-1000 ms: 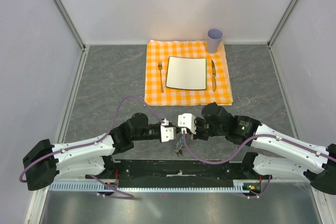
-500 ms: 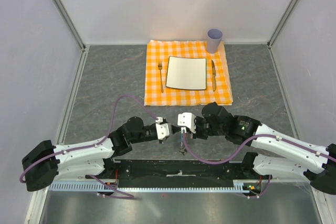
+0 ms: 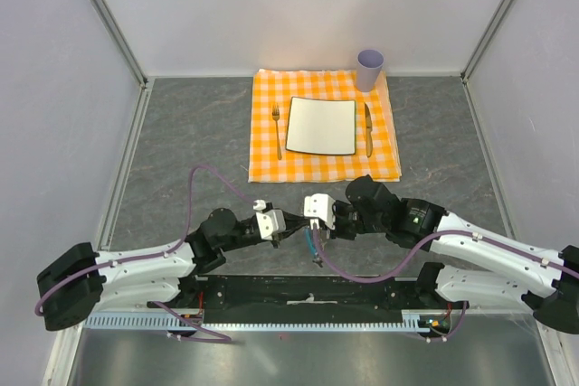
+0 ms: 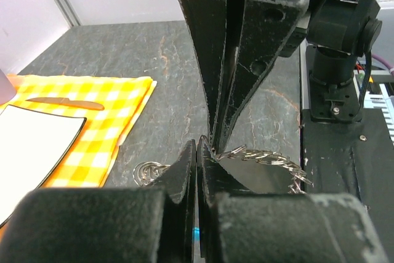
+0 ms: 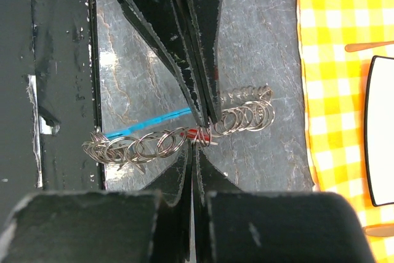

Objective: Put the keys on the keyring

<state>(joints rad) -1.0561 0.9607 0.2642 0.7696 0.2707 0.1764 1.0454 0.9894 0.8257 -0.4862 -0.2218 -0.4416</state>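
At the near edge of the grey marbled table (image 3: 181, 133), left gripper (image 4: 197, 152) and right gripper (image 5: 194, 149) meet, each with jaws pressed together, at the silvery chain-like keyring with blue tab (image 5: 161, 144), the tiny red-headed key (image 5: 198, 133) at their tips; best steady one ring and feed the blade slowly.

Plain pale lavender-grey panel walls (image 3: 298, 6) joined by slanting aluminium corner posts (image 3: 107, 15) enclose a dark grey marbled tabletop (image 3: 190, 133) under even, soft light.
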